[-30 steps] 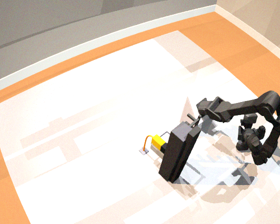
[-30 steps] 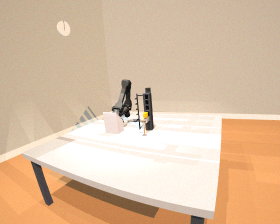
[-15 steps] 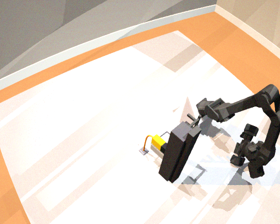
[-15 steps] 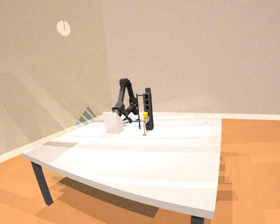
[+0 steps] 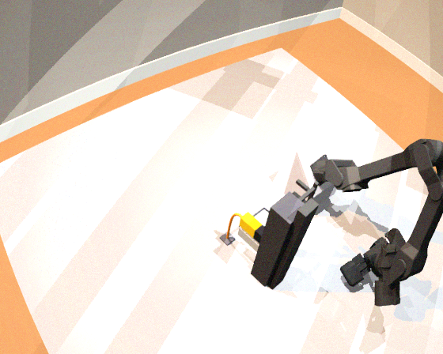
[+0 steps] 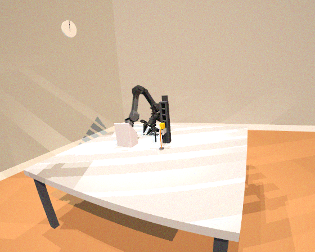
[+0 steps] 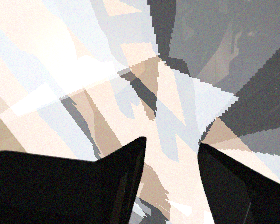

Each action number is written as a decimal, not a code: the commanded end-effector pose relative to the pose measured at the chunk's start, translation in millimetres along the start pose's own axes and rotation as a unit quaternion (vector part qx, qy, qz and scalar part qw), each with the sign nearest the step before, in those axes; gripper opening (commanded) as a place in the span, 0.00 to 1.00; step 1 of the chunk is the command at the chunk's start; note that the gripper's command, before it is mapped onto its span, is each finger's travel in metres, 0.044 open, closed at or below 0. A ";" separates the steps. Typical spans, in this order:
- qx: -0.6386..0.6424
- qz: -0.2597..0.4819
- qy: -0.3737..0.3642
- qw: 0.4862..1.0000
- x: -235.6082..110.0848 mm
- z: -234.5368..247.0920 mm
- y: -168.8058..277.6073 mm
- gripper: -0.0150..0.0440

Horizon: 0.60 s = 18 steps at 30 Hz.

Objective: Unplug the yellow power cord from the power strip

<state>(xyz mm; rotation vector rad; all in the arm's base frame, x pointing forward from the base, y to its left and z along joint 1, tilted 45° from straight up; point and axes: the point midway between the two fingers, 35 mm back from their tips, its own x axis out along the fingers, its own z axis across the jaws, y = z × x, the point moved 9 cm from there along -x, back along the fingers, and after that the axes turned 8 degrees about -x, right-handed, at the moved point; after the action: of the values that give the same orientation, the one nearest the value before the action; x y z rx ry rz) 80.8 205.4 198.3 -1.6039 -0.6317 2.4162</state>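
Note:
The power strip (image 5: 276, 241) (image 6: 163, 119) is a tall black box standing upright, with a column of square sockets. The yellow plug (image 5: 250, 224) (image 6: 162, 125) is at its lower part, with its dark nose against the socket face. The orange cord (image 5: 229, 225) (image 6: 161, 139) hangs from the plug to a small dark plate on the table. My gripper (image 5: 369, 282) (image 6: 149, 131) (image 7: 171, 146) is partly open and empty, on the other side of the strip from the plug and apart from it. The wrist view shows only table and shadows between the fingertips, no plug.
A pale pink wedge-shaped block (image 5: 297, 174) (image 6: 125, 135) stands beside the strip, near the arm's base. A light block (image 5: 248, 239) (image 6: 163, 131) sits under the plug. A thin black frame (image 5: 264, 209) stands by the strip. The white table (image 6: 147, 180) carries them.

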 end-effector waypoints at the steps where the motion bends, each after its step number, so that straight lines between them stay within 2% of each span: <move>1: 0.083 -0.016 0.028 0.996 -12.7 -22.2 3.9 0.53; 10: 0.256 -0.074 0.114 0.957 -53.3 -85.3 21.0 0.53; 18: 0.365 -0.133 0.217 0.896 -100.9 -144.4 49.9 0.53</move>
<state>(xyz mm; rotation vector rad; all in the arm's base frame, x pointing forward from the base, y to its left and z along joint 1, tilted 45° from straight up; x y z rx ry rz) 232.8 171.2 213.1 -1.5044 0.0550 1.7908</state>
